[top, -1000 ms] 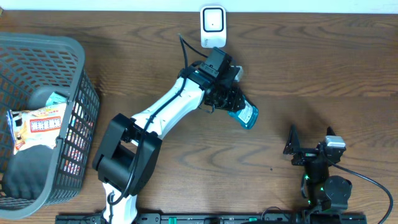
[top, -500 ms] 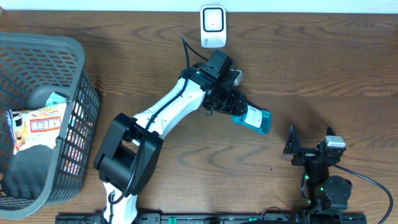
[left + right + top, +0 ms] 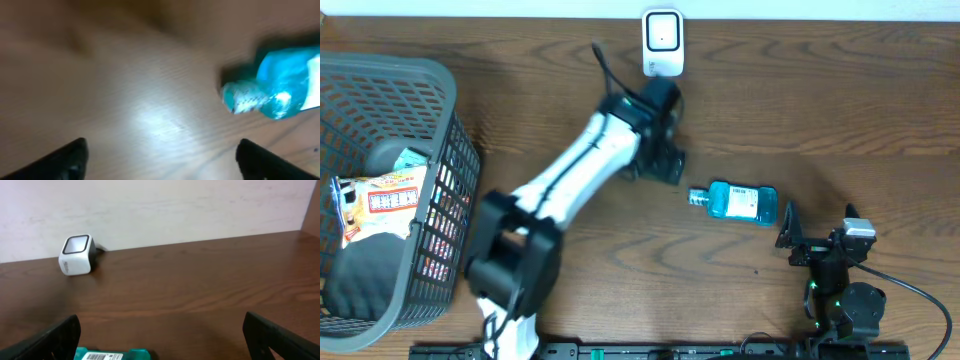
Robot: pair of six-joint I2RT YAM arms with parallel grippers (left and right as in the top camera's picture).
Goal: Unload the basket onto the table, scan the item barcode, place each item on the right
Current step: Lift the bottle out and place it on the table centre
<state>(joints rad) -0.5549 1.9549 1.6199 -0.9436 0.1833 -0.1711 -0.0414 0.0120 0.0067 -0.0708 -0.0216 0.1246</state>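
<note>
Right gripper point(image 3: 162, 330): jaws spread, empty. The teal plastic mouthwash bottle point(image 3: 740, 201) lies flat, nearer than the white box scanner point(image 3: 662, 42) and right of it, long axis crosswise, cap point(image 3: 696, 197) pointing left. Left gripper point(image 3: 162, 157), blurred, appears spread and empty. You are probably at put-down: the left gripper has just let go of it.

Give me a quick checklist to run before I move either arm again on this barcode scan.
1. The left pincer is open and empty: ok.
2. The right pincer is open and empty: ok.
3. The blue translucent plastic bottle lies flat on the brown wooden table, touching no pincer: ok.
4. The bottle is presented to the white box-shaped scanner: not ok, it lies apart from it, nearer the right arm.
5. The barcode faces the scanner: not ok, it faces up.
</note>
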